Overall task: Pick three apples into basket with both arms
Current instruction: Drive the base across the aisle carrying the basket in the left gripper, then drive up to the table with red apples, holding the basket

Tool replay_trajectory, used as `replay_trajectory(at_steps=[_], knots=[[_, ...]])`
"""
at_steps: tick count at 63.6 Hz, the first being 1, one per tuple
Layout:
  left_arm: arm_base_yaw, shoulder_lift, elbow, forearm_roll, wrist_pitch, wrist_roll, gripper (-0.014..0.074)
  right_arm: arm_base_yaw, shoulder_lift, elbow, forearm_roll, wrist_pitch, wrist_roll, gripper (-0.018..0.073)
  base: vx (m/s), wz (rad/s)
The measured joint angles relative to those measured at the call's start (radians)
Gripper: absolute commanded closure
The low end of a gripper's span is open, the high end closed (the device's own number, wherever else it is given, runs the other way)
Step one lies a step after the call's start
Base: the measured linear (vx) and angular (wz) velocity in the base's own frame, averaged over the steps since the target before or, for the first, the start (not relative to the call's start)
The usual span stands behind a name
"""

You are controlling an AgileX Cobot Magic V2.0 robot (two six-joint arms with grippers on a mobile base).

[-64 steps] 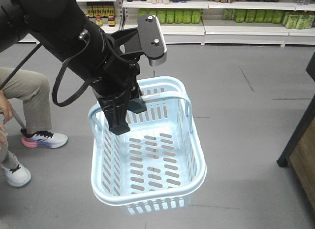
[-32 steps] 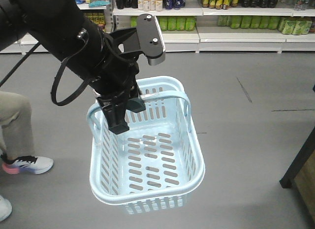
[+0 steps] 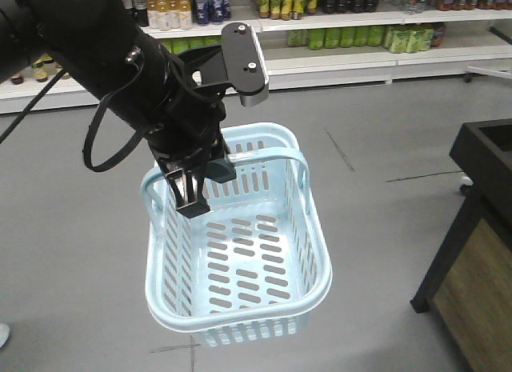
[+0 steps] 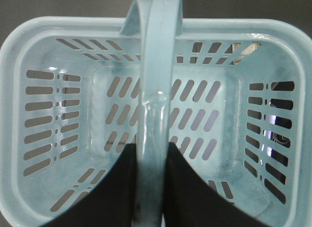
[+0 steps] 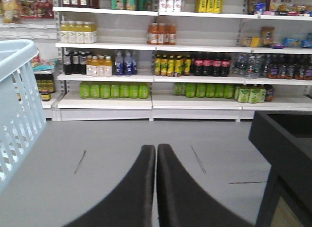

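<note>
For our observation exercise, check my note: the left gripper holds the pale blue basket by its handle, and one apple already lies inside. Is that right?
Not quite. The basket is empty: the left wrist view shows only its bare slotted bottom. The left gripper does hold it by the handle.

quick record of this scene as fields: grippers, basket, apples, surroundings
left gripper: closed around the handle, holding the basket above the floor
right gripper: shut, empty, pointed at the shelves
basket: pale blue, slotted, nothing inside
apples: none in view
surroundings: grey floor, drink shelves, dark stand at the image's right edge
</note>
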Motion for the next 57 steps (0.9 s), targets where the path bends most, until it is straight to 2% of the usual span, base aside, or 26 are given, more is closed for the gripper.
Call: replay_trajectory(at_steps=[23, 57], knots=[[0.000, 0.000, 0.000, 0.001, 0.000, 0.000, 0.0603, 0.000, 0.000, 0.000, 0.000, 0.000, 0.000, 0.0568, 0.22, -0.55], [0.000, 0.000, 0.000, 0.001, 0.000, 0.000, 0.0603, 0.000, 0.000, 0.000, 0.000, 0.000, 0.000, 0.0568, 0.19, -0.73]])
